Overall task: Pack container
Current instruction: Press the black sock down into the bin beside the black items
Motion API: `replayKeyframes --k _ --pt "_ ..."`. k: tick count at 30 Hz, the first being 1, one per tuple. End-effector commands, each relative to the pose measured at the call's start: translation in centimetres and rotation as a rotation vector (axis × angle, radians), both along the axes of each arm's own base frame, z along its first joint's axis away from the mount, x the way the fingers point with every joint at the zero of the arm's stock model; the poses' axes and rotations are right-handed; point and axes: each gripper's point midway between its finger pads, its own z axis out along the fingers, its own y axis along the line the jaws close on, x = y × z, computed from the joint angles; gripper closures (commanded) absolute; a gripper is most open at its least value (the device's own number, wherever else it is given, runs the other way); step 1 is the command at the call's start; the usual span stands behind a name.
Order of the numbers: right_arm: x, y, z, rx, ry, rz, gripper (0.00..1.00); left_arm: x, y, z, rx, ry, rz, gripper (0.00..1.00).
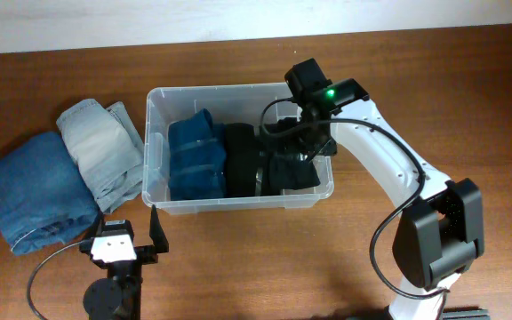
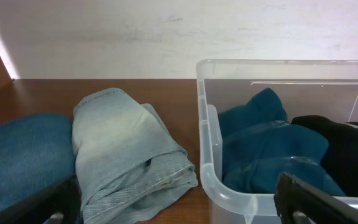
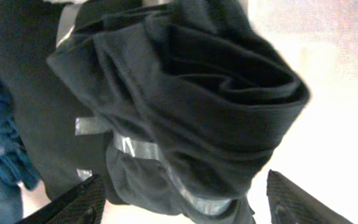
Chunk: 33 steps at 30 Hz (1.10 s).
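The clear plastic container (image 1: 238, 204) stands mid-table. It holds a folded teal garment (image 1: 194, 156), a black garment (image 1: 241, 160) beside it, and a second folded black garment (image 1: 293, 172) at its right end. My right gripper (image 1: 302, 135) is inside the container's right end, open, its fingers (image 3: 185, 208) spread wide on either side of that black garment (image 3: 191, 93), not closed on it. My left gripper (image 1: 123, 229) is open and empty, raised well above the table in front of the container's front-left corner (image 2: 207, 130).
Two folded pairs of jeans lie left of the container: a light grey-blue pair (image 1: 100, 147) (image 2: 123, 149) close to its wall and a darker blue pair (image 1: 34, 188) (image 2: 17, 155) further left. A white wall runs behind the table.
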Motion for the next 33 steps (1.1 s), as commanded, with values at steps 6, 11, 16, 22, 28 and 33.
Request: replayKeyframes --k 6,11,16,22,28,33 --pt "1.8 -0.2 4.7 -0.057 -0.14 0.125 0.21 0.0 0.0 -0.1 0.014 0.0 -0.006 0.01" --pt "1.4 0.3 5.5 -0.055 -0.151 0.161 0.37 0.0 0.0 -0.1 0.014 0.0 -0.006 0.01" --pt "1.0 1.3 5.5 -0.066 -0.159 0.194 0.6 0.0 0.0 -0.1 0.014 0.0 -0.007 0.01" --pt "1.2 1.7 5.3 -0.094 -0.177 0.205 0.96 0.0 0.0 -0.1 0.014 0.0 -0.006 0.01" --pt "1.5 1.9 4.2 -0.099 -0.162 0.208 0.96 0.0 0.0 -0.1 0.014 0.0 -0.006 0.01" --pt "1.8 2.1 2.8 -0.108 -0.138 0.211 0.96 0.0 0.0 -0.1 0.014 0.0 -0.006 0.01"
